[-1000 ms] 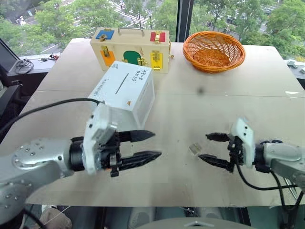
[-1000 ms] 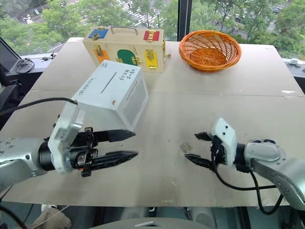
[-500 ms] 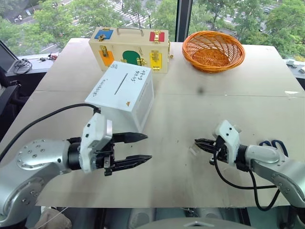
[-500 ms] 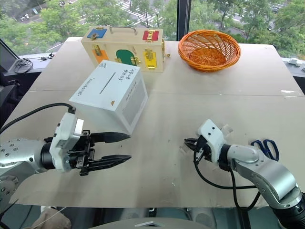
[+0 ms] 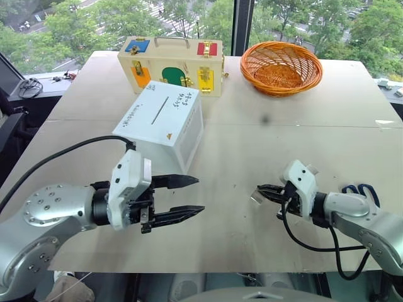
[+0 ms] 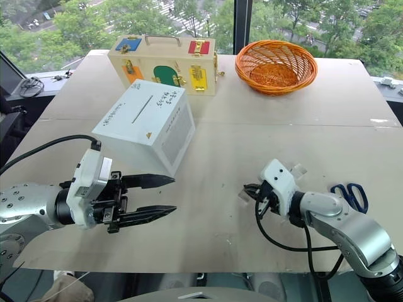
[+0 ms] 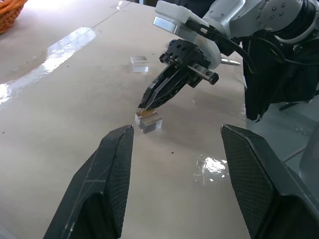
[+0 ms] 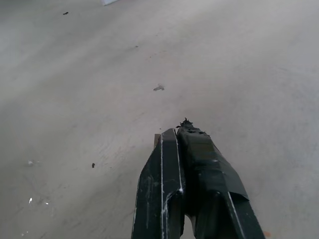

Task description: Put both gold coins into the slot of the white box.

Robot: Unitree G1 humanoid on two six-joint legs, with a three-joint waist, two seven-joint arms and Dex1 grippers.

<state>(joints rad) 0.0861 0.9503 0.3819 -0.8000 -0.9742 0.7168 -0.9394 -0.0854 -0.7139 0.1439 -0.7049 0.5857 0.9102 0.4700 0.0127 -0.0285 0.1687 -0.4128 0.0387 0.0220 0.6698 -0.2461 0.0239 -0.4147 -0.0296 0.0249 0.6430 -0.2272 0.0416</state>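
We see a tiny gold coin [image 7: 145, 112] atop a clear plastic square [image 7: 149, 122] on the table [image 5: 252, 138], at 9 o'clock of the right gripper [image 7: 145, 105], whose fingers are pressed together w/ tips at the coin; left gripper [image 5: 192, 195] spread.

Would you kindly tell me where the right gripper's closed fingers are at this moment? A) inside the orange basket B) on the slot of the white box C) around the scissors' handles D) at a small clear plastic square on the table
D: the right gripper has its fingers pressed together with the tips at a small clear plastic square on the table, where something gold shows at the tips.
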